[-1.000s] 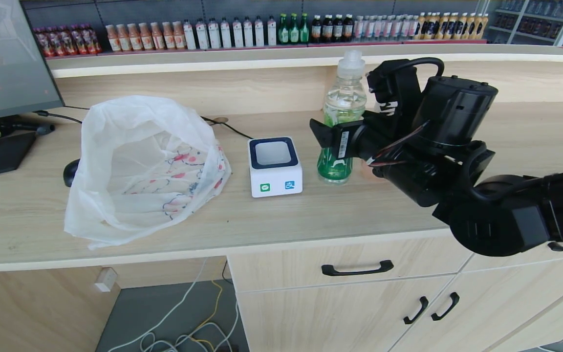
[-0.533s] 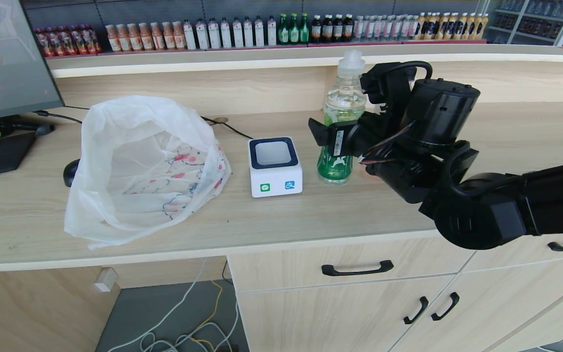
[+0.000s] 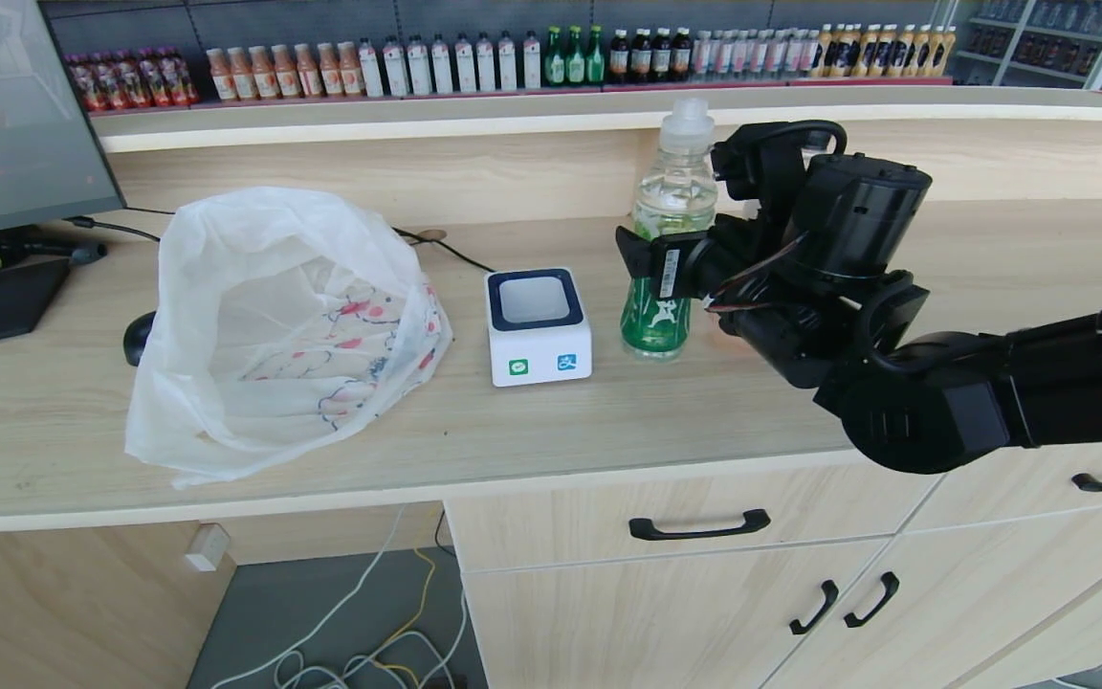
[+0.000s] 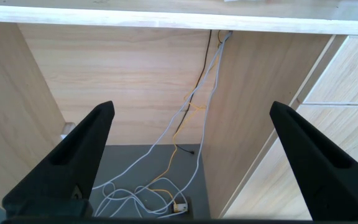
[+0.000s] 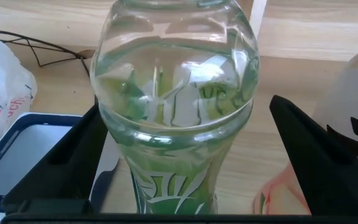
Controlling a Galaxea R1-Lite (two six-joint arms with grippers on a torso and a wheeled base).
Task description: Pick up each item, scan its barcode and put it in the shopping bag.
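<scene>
— Bottle [image 3: 668, 258]?
— Upright on the desk [image 3: 513, 421], just right of the scanner [image 3: 539, 325]. Clear in the upper part, green label lower down, pale cap on top.
— Right gripper [image 3: 675, 263]?
— Open, straddling the bottle at about label height, one finger to each side. From the wrist, bottle [image 5: 176, 112] right between the fingers of the gripper [image 5: 185, 104], with a gap visible on one side. Not clamped, then.
— Shopping bag [image 3: 274, 325]?
— Left of the scanner, well apart from the bottle. White and thin, slumped on the desk with its mouth open toward the near side, red and blue print showing inside.
— Left gripper [image 4: 188, 109]?
— Down below the desk edge, spread wide, holding nothing. Beyond it, loose cables [image 4: 166, 180] on the floor beside a wooden panel.
— Anything else up top?
— Monitor [image 3: 15, 105] at the far left, dark mouse [image 3: 138, 337] just left of the bag, a shelf of drinks [image 3: 513, 62] along the back.
</scene>
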